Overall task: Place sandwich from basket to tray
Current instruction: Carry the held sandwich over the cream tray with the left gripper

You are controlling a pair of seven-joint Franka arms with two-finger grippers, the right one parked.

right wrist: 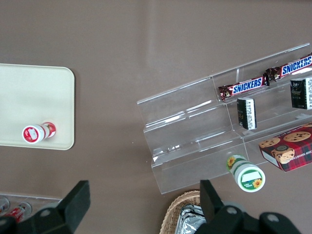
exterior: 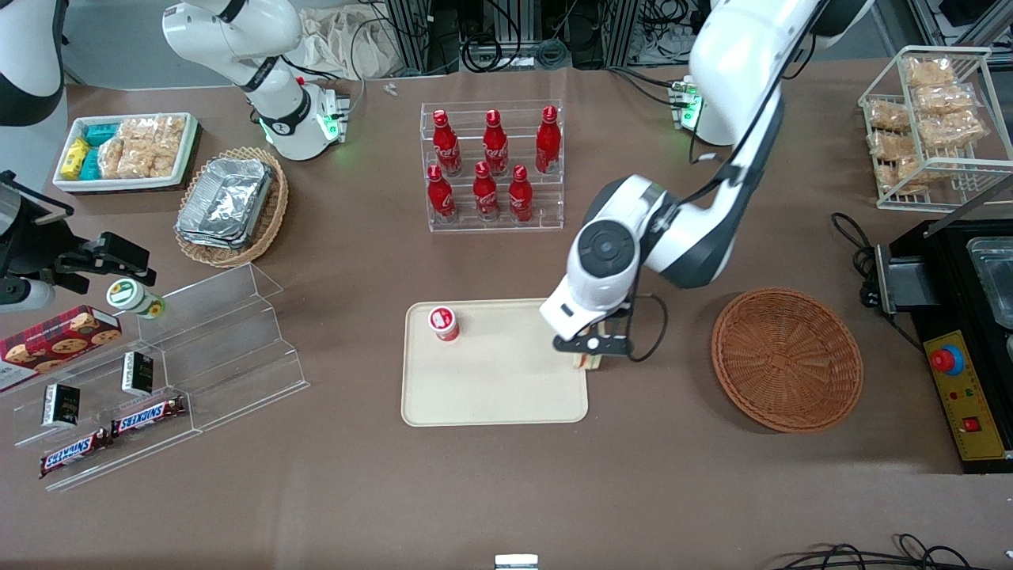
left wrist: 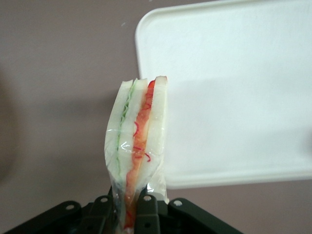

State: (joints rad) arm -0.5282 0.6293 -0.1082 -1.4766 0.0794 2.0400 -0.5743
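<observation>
Claw [left wrist: 127, 207] grips sandwich [left wrist: 137, 141] upright, point up, over tray [exterior: 491, 388] edge.

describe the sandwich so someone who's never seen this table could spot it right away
Find the cream tray in the middle of the table; at its edge nearest the round brown basket, the left arm's gripper hangs. The sandwich is pinched upright in its fingers: a clear-wrapped white-bread wedge showing a green and a red-orange filling stripe, the only such item here.
</observation>
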